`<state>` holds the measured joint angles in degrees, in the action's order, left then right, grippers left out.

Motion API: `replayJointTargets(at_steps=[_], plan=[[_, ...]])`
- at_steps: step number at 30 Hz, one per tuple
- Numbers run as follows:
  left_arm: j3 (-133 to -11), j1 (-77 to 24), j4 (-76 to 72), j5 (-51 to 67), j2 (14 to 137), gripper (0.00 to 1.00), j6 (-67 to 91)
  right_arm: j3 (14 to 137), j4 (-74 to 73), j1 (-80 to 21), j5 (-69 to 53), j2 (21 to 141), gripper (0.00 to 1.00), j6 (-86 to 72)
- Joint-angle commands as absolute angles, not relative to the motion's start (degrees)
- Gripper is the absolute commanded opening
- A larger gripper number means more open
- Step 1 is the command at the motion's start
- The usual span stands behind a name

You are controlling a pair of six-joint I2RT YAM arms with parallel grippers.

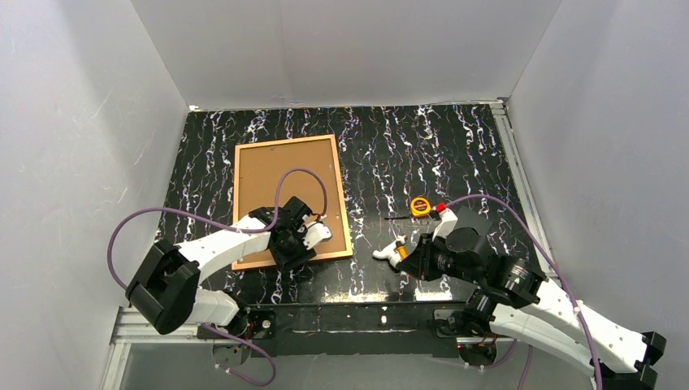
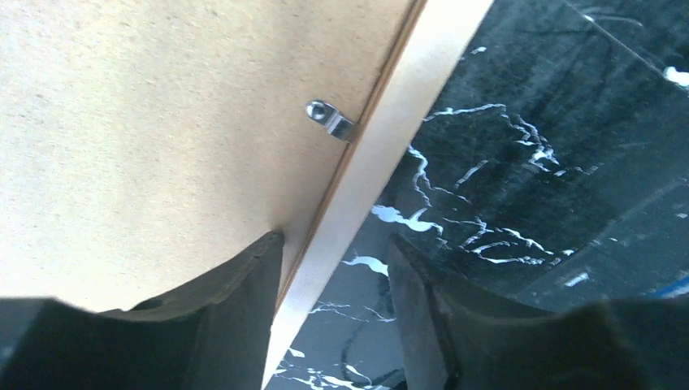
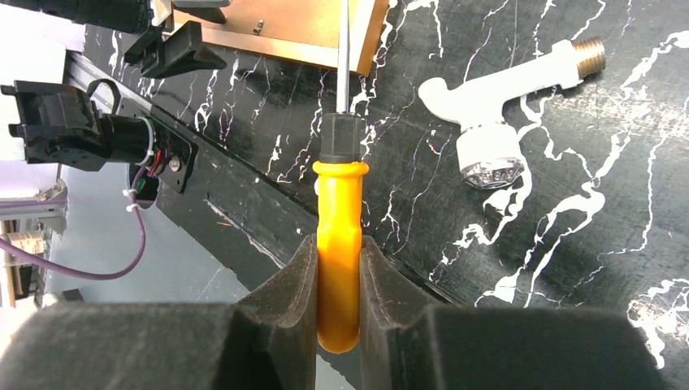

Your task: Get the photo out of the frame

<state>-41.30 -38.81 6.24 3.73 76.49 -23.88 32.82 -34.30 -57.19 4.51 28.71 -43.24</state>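
Note:
The frame (image 1: 284, 183) lies face down on the black marbled table, its tan back board (image 2: 162, 122) up. The photo is hidden under it. A small metal clip (image 2: 329, 119) holds the board at the wooden rail (image 2: 390, 138). My left gripper (image 1: 323, 236) is open at the frame's near right part. In the left wrist view it (image 2: 333, 240) straddles the rail, one finger on the board, the other over the table. My right gripper (image 3: 337, 244) is shut on an orange-handled screwdriver (image 3: 340, 211), whose shaft points at the frame's corner (image 3: 284, 24).
A white spray nozzle with a brass thread (image 3: 487, 122) lies on the table beside the right gripper (image 1: 406, 252). A yellow tape measure (image 1: 420, 206) sits behind it. White walls enclose the table on three sides.

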Motion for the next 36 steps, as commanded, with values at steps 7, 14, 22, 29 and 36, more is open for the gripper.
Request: replayJointTargets(at_steps=[7, 14, 22, 29, 36], plan=[[-38.11, -42.63, 7.33, -6.75, 81.18, 0.36, -24.62, 31.76, -35.41, -57.3, 7.28, 26.0, 0.01, -43.98], [-42.26, -42.87, 12.88, -5.95, 85.68, 0.07, -21.36, 31.33, -35.54, -57.3, 7.53, 24.68, 0.01, -44.54], [-44.96, -42.9, 15.98, -4.88, 84.94, 0.0, -10.14, 31.2, -38.97, -57.31, 9.5, 20.57, 0.01, -44.42], [-50.9, -44.74, 20.71, -10.96, 85.39, 0.0, 1.31, 30.35, -39.41, -57.31, 9.33, 18.98, 0.01, -45.12], [-56.98, -44.73, 22.78, -9.5, 89.7, 0.0, 13.71, 31.47, -39.07, -57.3, 9.26, 20.91, 0.01, -45.26]])
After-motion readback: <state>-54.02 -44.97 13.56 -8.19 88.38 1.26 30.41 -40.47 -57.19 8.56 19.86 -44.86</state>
